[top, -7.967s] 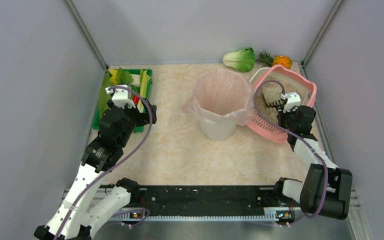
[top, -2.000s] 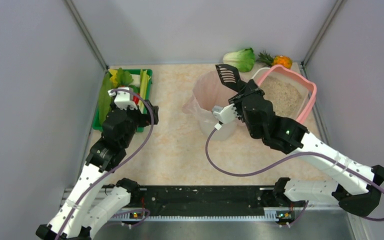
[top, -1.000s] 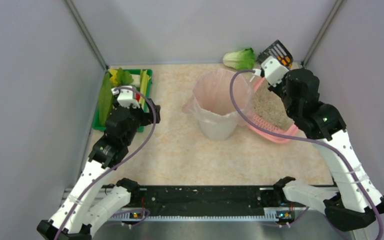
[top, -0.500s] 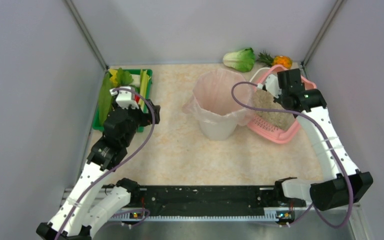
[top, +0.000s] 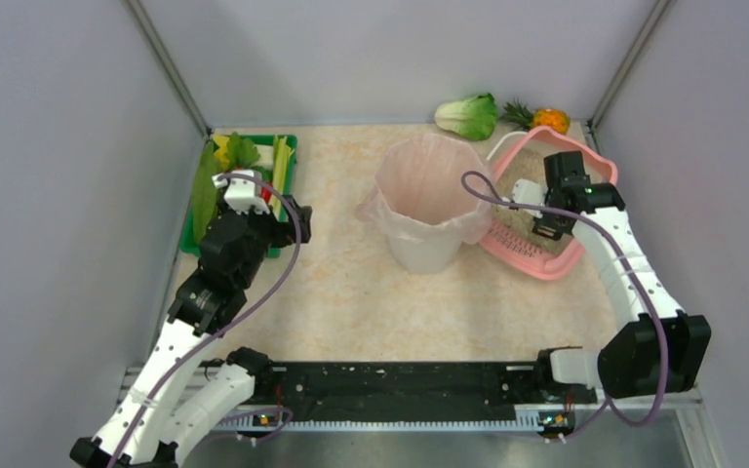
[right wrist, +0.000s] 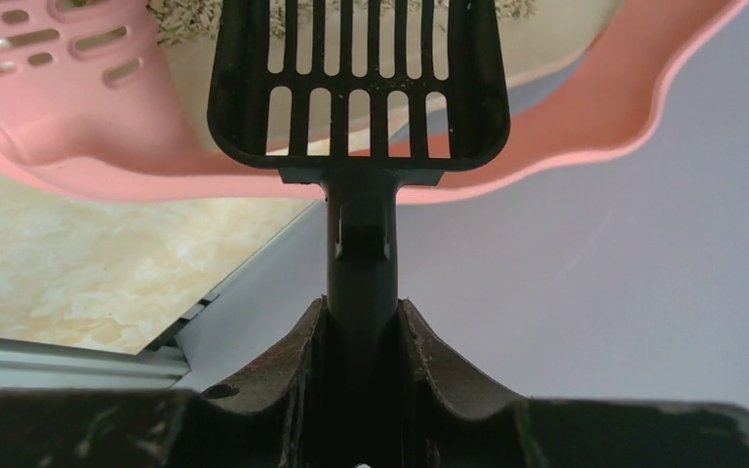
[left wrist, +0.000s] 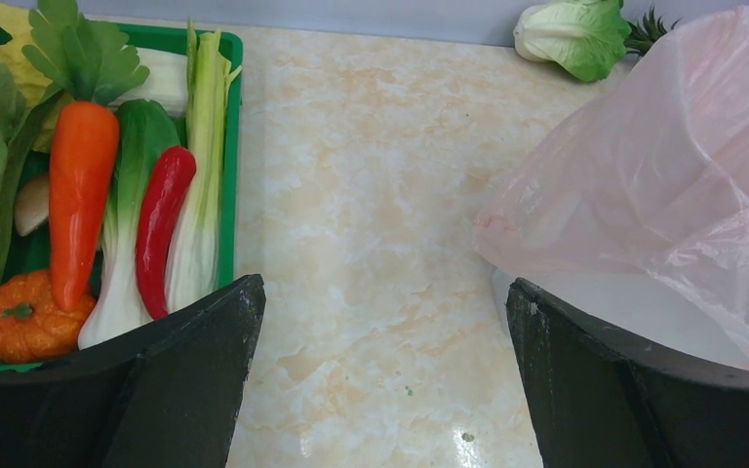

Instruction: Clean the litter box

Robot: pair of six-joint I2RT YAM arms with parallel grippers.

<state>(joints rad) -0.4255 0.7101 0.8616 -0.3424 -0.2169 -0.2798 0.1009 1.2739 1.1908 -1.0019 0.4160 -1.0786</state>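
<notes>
The pink litter box with beige granules sits at the back right, tilted against the wall. My right gripper is over its near half, shut on the handle of a black slotted scoop. In the right wrist view my gripper clamps the handle, and the scoop head lies over the pink rim with some granules behind it. My left gripper hovers open and empty beside the green tray; in the left wrist view it is above bare tabletop.
A white bin with pink liner stands mid-table, just left of the litter box, and shows in the left wrist view. A green vegetable tray is at the back left. Bok choy and a small pineapple lie by the back wall.
My right arm swung the scoop from above the bin back over the litter box and lowered it to the near half. The left arm has stayed still.
</notes>
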